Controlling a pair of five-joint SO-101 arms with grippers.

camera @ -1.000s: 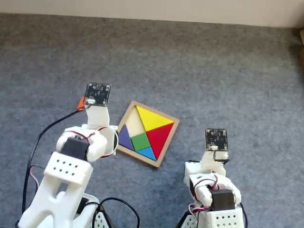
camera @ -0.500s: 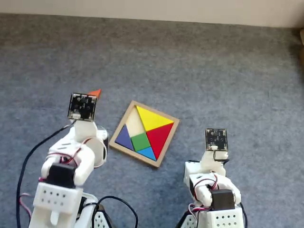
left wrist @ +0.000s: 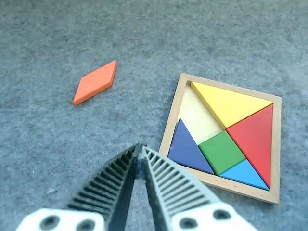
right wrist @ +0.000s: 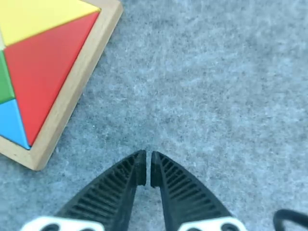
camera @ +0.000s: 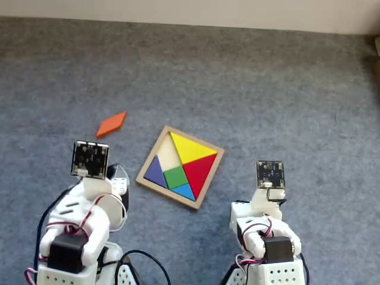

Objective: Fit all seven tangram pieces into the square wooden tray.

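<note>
The square wooden tray [camera: 208, 179] lies turned like a diamond in the middle of the grey carpet, holding yellow, red, green, light blue and dark blue pieces, with a bare pale gap [left wrist: 198, 117] beside the yellow triangle [left wrist: 228, 103]. An orange parallelogram piece [camera: 111, 124] lies flat on the carpet up and left of the tray. My left gripper [left wrist: 140, 156] is shut and holds nothing, hovering over carpet near the tray's [left wrist: 172, 117] left corner, with the orange piece [left wrist: 95, 82] farther off. My right gripper [right wrist: 144, 166] is shut and bare, over carpet beside the tray's [right wrist: 72, 91] right edge.
Grey carpet covers the whole surface, with open room around the tray on all sides. A pale wall strip [camera: 190, 12] runs along the far edge. The arm bases with their cables [camera: 136, 256] stand at the near edge.
The left arm has drawn back toward its base and leftward, uncovering the orange piece, which now lies alone on the carpet. The right arm has kept still.
</note>
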